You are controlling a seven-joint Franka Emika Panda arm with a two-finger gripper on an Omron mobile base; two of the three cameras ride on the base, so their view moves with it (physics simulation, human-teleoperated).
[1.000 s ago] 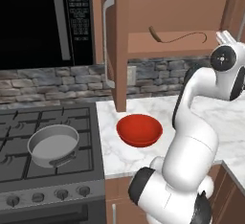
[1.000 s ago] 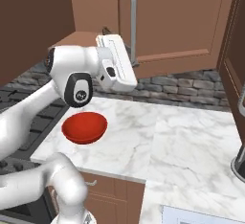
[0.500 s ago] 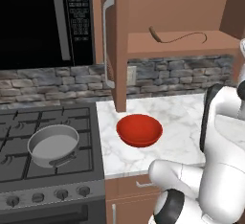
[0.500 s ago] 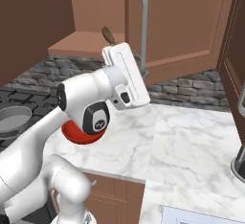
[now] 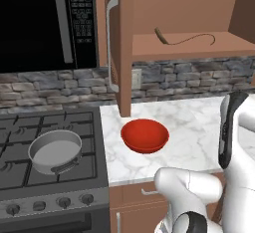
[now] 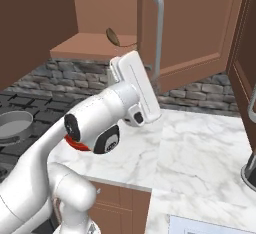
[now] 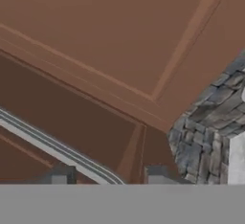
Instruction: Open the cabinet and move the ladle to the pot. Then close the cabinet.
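Reddish-brown wood frames the scene: the cabinet (image 5: 174, 38) stands open, its left door (image 5: 119, 43) swung out edge-on beside the black microwave (image 5: 47, 23), and the ladle (image 5: 182, 39) lies on the open shelf (image 5: 194, 45) above the stone backsplash. On the marble counter (image 5: 194, 122) a red bowl (image 5: 145, 135) sits about midway between front and back, well apart from the pot (image 5: 55, 151) on the stove (image 5: 30, 132). Close against the right door's panel and silver handle (image 7: 57, 149), the claw (image 7: 107, 179) holds nothing, its tips (image 7: 59, 178) moderately apart.
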